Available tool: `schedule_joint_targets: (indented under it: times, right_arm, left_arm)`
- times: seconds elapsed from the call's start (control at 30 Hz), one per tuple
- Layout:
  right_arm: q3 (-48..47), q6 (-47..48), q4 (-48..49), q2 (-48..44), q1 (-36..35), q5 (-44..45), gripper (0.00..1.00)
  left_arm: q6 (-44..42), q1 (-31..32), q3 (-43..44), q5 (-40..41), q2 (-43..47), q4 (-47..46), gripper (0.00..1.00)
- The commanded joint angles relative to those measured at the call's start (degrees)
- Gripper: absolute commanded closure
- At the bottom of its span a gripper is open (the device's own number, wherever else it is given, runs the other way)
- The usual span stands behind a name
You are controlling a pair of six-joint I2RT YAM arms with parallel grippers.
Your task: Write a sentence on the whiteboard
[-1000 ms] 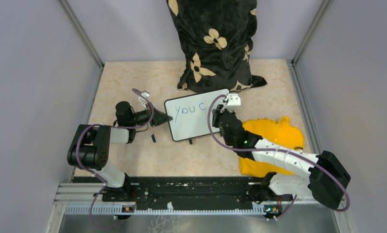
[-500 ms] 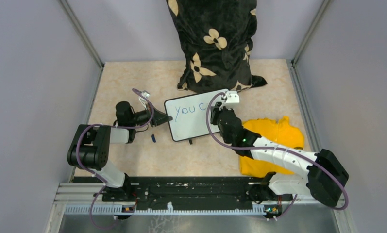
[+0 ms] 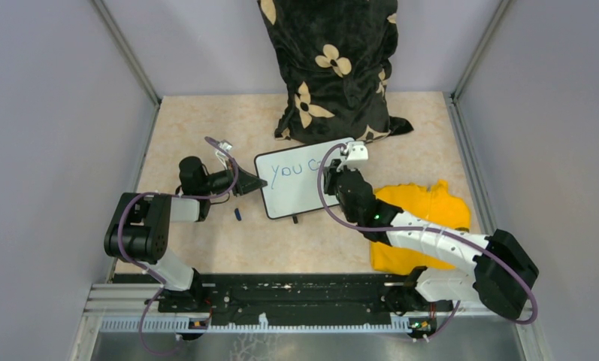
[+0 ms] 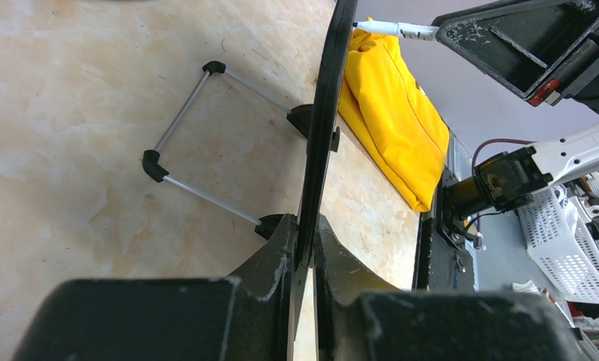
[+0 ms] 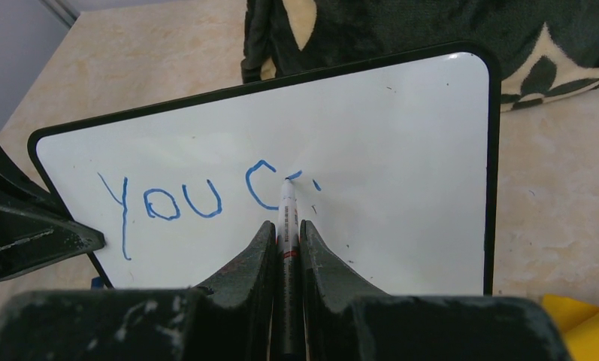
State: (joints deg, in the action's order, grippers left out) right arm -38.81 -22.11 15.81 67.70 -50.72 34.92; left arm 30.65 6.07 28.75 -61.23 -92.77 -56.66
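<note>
Right pincer (image 5: 285,233): jaws narrow, clamped on a marker (image 5: 288,201), low centre of the wrist view. The tip touches the board (image 5: 401,150) just right of the "C".

Left pincer (image 4: 305,229): jaws narrow, pinching the board's left rim, bottom centre of its view. The board stands tilted on a wire stand (image 4: 177,139).

Board sits mid-frame in the top view, on the surface (image 3: 206,128).

Sentence (image 5: 183,201): "You" and a "C" are down in blue along the board's upper left. There is a short fresh stroke at the tip and a small dash beside it.

Progress, judged: early. One word is done and the second is just begun. The rest of the line remains, and the lower half of the board is bare.

Count:
- two arms, two pincers
- one board, one marker
- one yellow cloth (image 3: 424,207), right of centre under the right arm
- one black flowered cushion (image 3: 330,68), top centre
- one small blue piece (image 3: 237,214) on the surface near the left pincer, too small to name
</note>
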Motion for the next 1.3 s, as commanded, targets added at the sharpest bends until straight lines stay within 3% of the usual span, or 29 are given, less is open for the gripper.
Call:
schedule_joint_targets:
  times: [0.0,0.53,1.27]
  right_arm:
    - [0.11,-1.27,0.77,-0.28,0.62,-1.42,1.0]
    - [2.97,-1.72,-1.67,-3.44,0.63,2.27,1.0]
    - [-2.44,1.6,0.35,-1.4,1.68,2.05,1.0]
  left_arm:
    - [-1.29,0.44,0.56,0.85,-0.15,3.45,0.93]
    - [-1.63,0.48,0.6,0.83,-0.11,3.75,0.94]
    - [-2.18,0.79,0.78,0.85,-0.13,4.5,0.94]
